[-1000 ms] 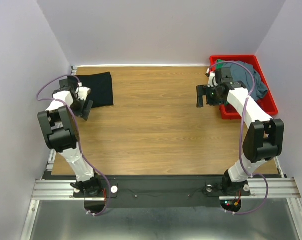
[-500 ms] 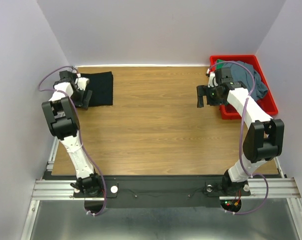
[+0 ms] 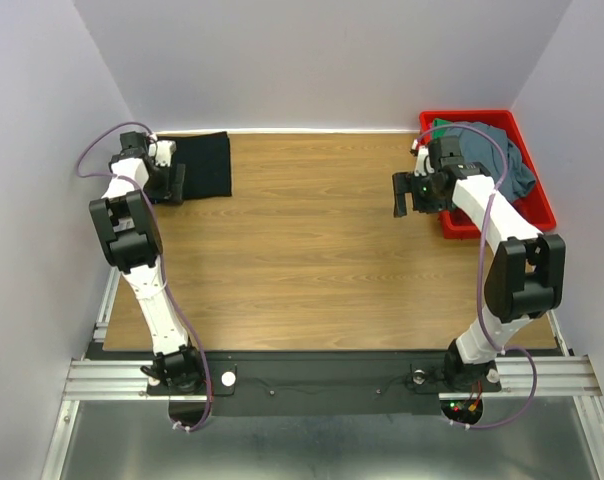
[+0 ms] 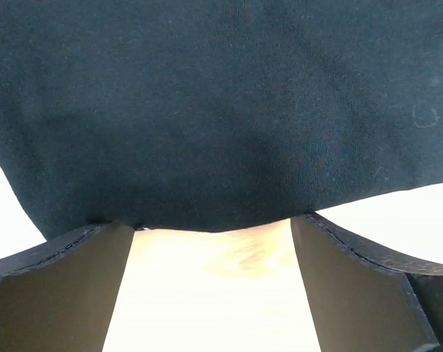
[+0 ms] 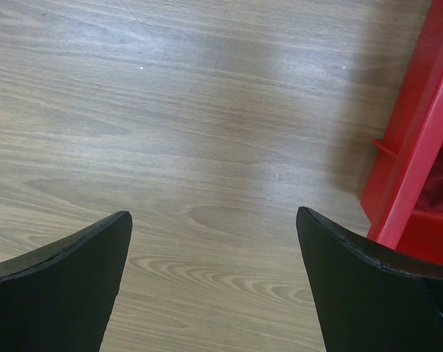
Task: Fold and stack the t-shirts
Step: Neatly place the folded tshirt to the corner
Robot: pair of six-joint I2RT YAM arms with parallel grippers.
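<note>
1 brown wood-grain table top (image 3: 312,250) is seen filling the middle of the top view, w/ pale walls round it. 2 white-and-black robot arms are counted: the left arm (image 3: 132,240) is stretched up the left edge of the frame, the right arm (image 3: 502,240) up the right side.

1 red rectangular plastic bin (image 3: 539,207) is set at the upper right of the frame, at the table's far right corner.

At least 4 t-shirts are counted in all. 1 large black cloth t-shirt (image 3: 207,165) is laid folded as a rough rectangle at the upper left of the frame, flat on the wood, well apart from the bin. 1 slate grey-blue cloth t-shirt (image 3: 517,170) is heaped unfolded inside the bin, partly covered by the right arm. 1 green cloth t-shirt (image 3: 440,126) is seen only as a small patch at the bin's upper left corner, beside the grey-blue one; how much of it is in there cannot be told. 1 dark red cloth t-shirt is partly seen in the bin too.

2 grippers are counted. The left gripper (image 4: 214,227) is held at the black shirt's left edge; in its wrist view the fingers are spread wide, the cloth edge lies just past the tips, bare wood shows betw. them, and nothing is gripped. The right gripper (image 5: 214,216) is held over bare wood just left of the bin, fingers likewise spread wide, w/ nothing betw. them; the bin's red wall is seen at the right edge of that view.
</note>
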